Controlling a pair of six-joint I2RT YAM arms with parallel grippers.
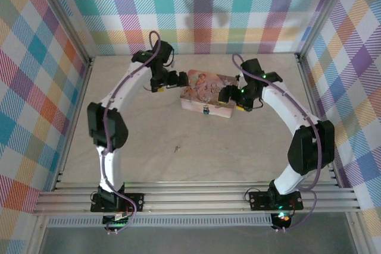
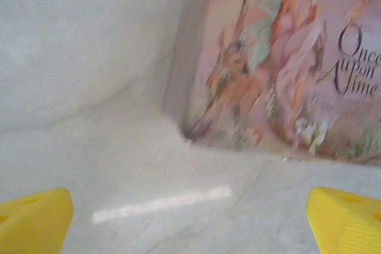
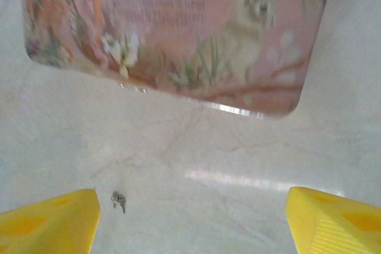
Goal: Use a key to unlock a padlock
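Observation:
A tiny teal-blue padlock (image 1: 205, 111) hangs on the near side of the flat pink illustrated box (image 1: 208, 93). The key (image 1: 176, 148) lies alone on the table in front of the box; in the right wrist view the key (image 3: 119, 199) sits just inside my left yellow fingertip (image 3: 47, 221). My left gripper (image 1: 180, 81) hovers at the box's left end, open, and its yellow fingertips (image 2: 33, 221) frame bare table beside the box (image 2: 280, 57). My right gripper (image 1: 227, 96) hovers at the box's right end, open and holding nothing, above the box (image 3: 178, 28).
Plaid walls close in the table (image 1: 149, 159) on three sides, with aluminium rails along the near edge (image 1: 196, 197). Open table surface stretches between the box and the arm bases.

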